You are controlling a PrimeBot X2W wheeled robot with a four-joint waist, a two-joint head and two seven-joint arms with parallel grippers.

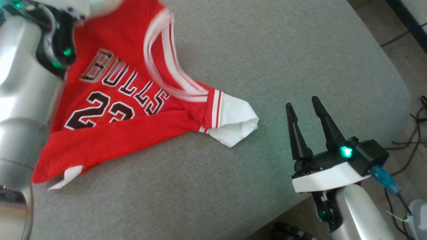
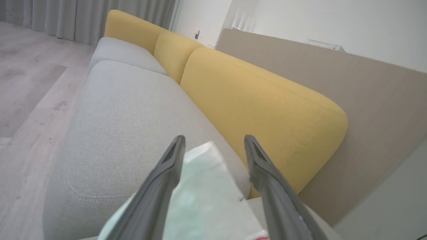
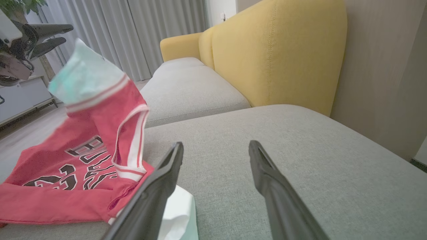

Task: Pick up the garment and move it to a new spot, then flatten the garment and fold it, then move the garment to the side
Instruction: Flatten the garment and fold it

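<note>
The garment (image 1: 116, 133) is a red jersey with "BULLS" lettering, a number and white sleeves. It lies partly crumpled on the grey sofa cushion (image 1: 267, 50). One white sleeve (image 3: 83, 76) stands raised in the air, blurred, with the white-striped neckline hanging under it. My left gripper (image 3: 68, 33) is up beside that sleeve with its jaws apart. In the left wrist view the sleeve (image 2: 203, 186) shows between and below the spread fingers of the left gripper (image 2: 213, 140). My right gripper (image 1: 302, 101) is open and empty over bare cushion, right of the other white sleeve (image 1: 233, 123).
Yellow back cushions (image 3: 277, 53) line the far side of the sofa, and a second grey seat cushion (image 3: 190, 90) lies beyond the jersey. The cushion's edge drops to a floor with dark cables (image 1: 413, 133) on the right.
</note>
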